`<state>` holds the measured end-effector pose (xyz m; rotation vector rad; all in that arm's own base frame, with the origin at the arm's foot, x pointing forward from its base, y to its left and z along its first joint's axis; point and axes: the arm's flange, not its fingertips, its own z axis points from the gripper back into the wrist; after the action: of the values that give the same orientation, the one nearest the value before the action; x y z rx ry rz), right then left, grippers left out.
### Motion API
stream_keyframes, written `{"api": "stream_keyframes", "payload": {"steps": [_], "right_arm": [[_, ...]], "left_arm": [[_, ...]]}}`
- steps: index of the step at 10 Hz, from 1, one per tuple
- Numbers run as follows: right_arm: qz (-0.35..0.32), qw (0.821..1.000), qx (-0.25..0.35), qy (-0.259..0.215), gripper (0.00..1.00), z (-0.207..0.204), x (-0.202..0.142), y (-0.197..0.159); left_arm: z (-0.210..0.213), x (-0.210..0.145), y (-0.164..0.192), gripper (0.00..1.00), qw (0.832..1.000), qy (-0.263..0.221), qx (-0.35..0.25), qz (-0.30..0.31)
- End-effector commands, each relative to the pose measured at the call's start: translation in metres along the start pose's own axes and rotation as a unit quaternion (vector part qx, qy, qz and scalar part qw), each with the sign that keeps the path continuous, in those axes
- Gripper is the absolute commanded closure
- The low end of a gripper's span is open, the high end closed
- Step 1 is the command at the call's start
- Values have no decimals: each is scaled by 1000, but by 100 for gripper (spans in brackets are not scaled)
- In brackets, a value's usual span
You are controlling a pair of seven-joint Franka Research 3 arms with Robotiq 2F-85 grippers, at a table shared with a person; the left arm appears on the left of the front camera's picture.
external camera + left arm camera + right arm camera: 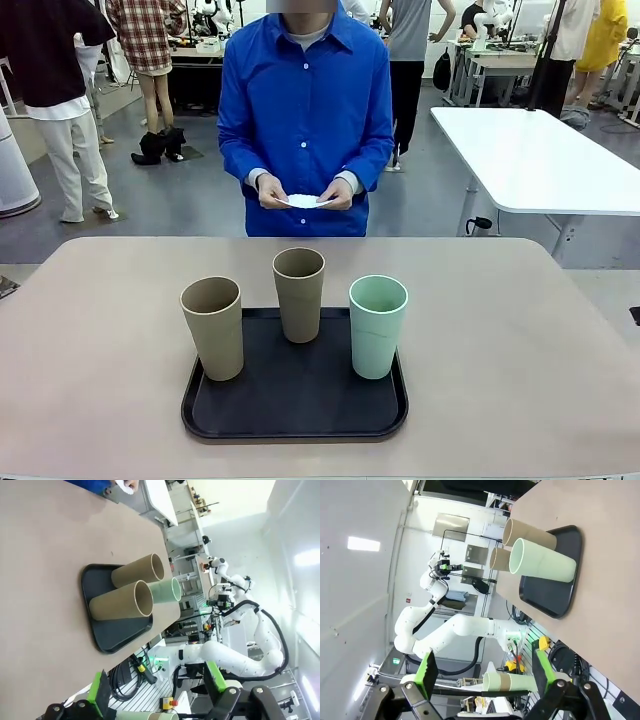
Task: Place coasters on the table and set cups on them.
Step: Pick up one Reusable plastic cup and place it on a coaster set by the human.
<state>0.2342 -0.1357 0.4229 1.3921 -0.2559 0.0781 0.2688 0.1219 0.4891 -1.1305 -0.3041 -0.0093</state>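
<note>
Coasters held by the person, cups on the tray.
You see both hands pinch them beyond the table; left gripper and right gripper gape wide, empty.

Person in a bright blue button-up shirt with small white buttons, white collar and cuffs showing beneath, left gripper and right gripper of black links with silver screws and green pads, glossy white rounded right arm with a looping black cable
</note>
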Motion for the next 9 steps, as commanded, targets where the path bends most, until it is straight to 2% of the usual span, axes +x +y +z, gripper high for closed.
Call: {"api": "stream_keyframes", "payload": {"steps": [1, 2, 3, 9], "right_arm": [[-1, 1000, -1, 7, 0, -14, -11, 3], [6, 1000, -2, 25, 0, -19, -9, 5], [1, 1000, 0, 1, 0, 0, 0, 1], [1, 1000, 0, 1, 0, 0, 0, 1]], "left_arm": [[-14, -15, 4, 0, 1000, -12, -11, -2], [-15, -16, 1, 0, 1000, 1, -3, -23], [1, 0, 1, 0, 1000, -5, -4, 4], [1, 0, 1, 0, 1000, -5, -4, 4]]}}
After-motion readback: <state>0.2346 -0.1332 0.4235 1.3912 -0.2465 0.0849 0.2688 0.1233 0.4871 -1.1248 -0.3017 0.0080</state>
